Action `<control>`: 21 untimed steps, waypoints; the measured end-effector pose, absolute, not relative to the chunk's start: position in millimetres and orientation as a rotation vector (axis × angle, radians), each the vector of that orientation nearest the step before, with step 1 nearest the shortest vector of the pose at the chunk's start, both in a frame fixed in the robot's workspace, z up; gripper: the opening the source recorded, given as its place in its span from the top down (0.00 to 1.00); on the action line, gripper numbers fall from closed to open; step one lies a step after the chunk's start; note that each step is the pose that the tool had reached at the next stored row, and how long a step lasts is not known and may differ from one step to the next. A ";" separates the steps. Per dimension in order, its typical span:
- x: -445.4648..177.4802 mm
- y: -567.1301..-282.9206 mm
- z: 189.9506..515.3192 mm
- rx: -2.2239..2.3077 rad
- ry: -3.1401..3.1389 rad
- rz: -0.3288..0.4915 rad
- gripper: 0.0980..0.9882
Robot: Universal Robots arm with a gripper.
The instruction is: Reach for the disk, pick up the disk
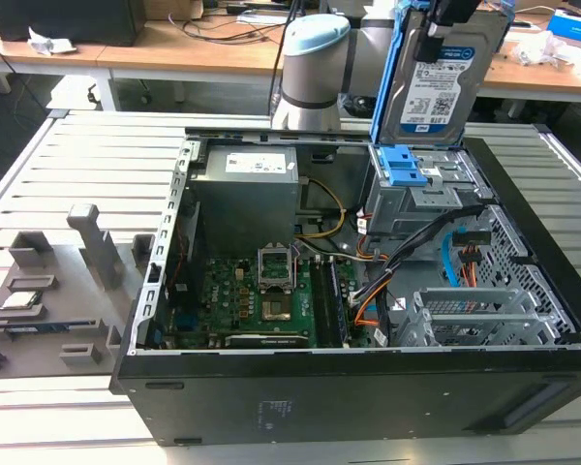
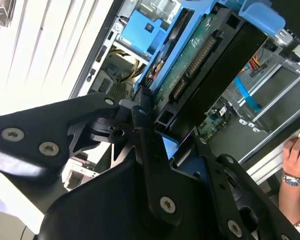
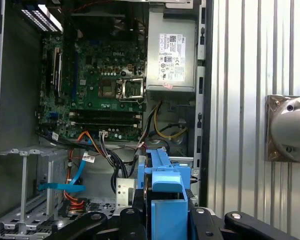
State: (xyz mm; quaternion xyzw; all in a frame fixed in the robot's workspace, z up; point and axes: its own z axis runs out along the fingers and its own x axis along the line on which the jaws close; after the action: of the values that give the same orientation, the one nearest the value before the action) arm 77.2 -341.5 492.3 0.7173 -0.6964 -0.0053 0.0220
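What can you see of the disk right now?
The disk is a flat silver metal hard drive with a white-and-blue label, framed by a blue plastic bracket. In the exterior view it stands upright on edge, label facing the camera, in the air just above the grey drive cage of the open computer case. The second wrist view shows its other face, a green circuit board. The gripper is shut on one end of it.

The exterior view is looking down at the whole open computer case (image 1: 320,402). The first wrist view is facing straight down on the same motherboard (image 3: 100,85); the second wrist view is peering closely past the jaws along the disk (image 2: 190,60).
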 end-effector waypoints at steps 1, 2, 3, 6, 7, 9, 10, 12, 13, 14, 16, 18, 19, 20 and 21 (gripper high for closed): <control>81.7 -341.3 492.3 2.222 -2.158 -0.016 0.70; 85.5 -341.2 492.3 2.222 -2.158 -0.016 0.70; 89.5 -341.1 492.3 2.222 -2.158 -0.016 0.70; 90.5 -341.1 492.3 2.222 -2.158 -0.016 0.70; 90.5 -341.1 492.3 2.222 -2.158 -0.016 0.70; 90.5 -342.6 492.4 2.222 -2.158 -0.016 0.70; 90.6 -343.9 492.3 2.222 -2.157 -0.016 0.70; 90.5 -351.3 492.3 2.222 -2.158 -0.016 0.70; 90.5 -354.5 492.3 2.222 -2.158 -0.016 0.70; 90.5 -356.6 492.3 2.222 -2.158 -0.016 0.70; 90.5 -362.4 492.3 2.222 -2.157 -0.015 0.70; 90.5 -367.7 492.2 2.221 -2.157 -0.015 0.70; 90.5 -369.6 492.2 2.221 -2.157 -0.014 0.70; 90.5 -371.7 492.2 2.221 -2.157 -0.014 0.70; 90.5 -374.8 492.2 2.221 -2.157 -0.014 0.70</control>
State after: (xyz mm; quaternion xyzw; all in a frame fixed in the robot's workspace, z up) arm 90.5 -374.8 492.2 0.7172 -0.6965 -0.0046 0.0228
